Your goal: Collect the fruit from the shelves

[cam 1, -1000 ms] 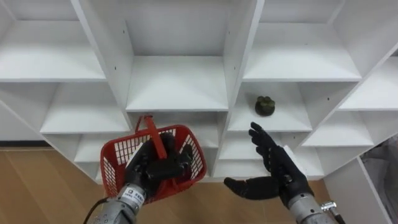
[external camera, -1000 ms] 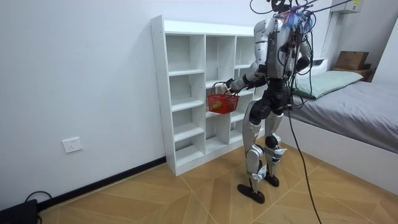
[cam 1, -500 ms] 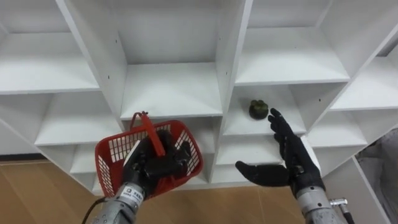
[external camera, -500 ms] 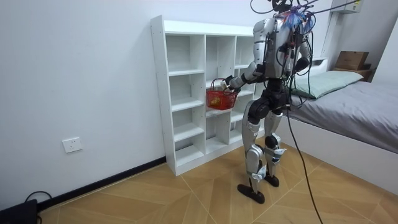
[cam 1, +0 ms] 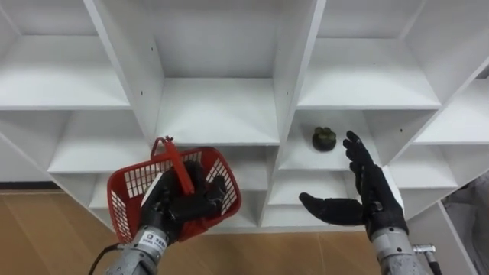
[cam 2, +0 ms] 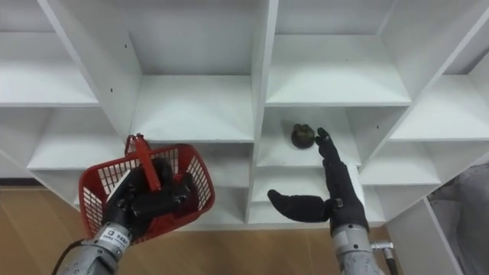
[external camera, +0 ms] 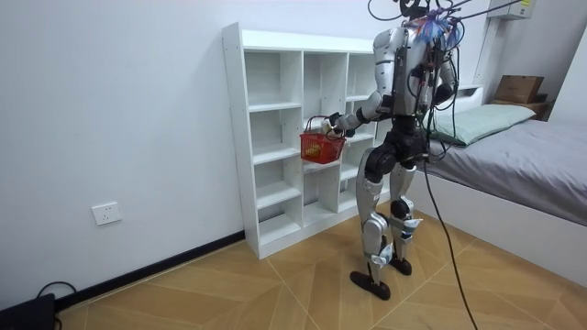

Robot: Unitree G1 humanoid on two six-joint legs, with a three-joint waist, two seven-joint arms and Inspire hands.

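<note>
A dark green round fruit (cam 1: pixel 323 138) lies on a shelf in the right column of the white closet (cam 1: pixel 218 107). My right hand (cam 1: pixel 374 202) is open, fingers straight and thumb spread, just below and to the right of the fruit and apart from it. My left hand (cam 1: pixel 179 202) is shut on the handle of a red mesh basket (cam 1: pixel 126 191), held up in front of the middle column with its handle upright. In the room view I stand facing the closet (external camera: pixel 275 137) with the basket (external camera: pixel 321 147) raised at waist height.
The other closet compartments (cam 2: pixel 191 107) around the fruit hold nothing. A wooden floor (cam 1: pixel 46 237) shows below the shelves. In the room view a bed (external camera: pixel 541 160) stands behind me on the room view's right.
The basket in my left hand has shifted a little to the left. My right hand has risen from below the shelf edge up closer to the green fruit.
</note>
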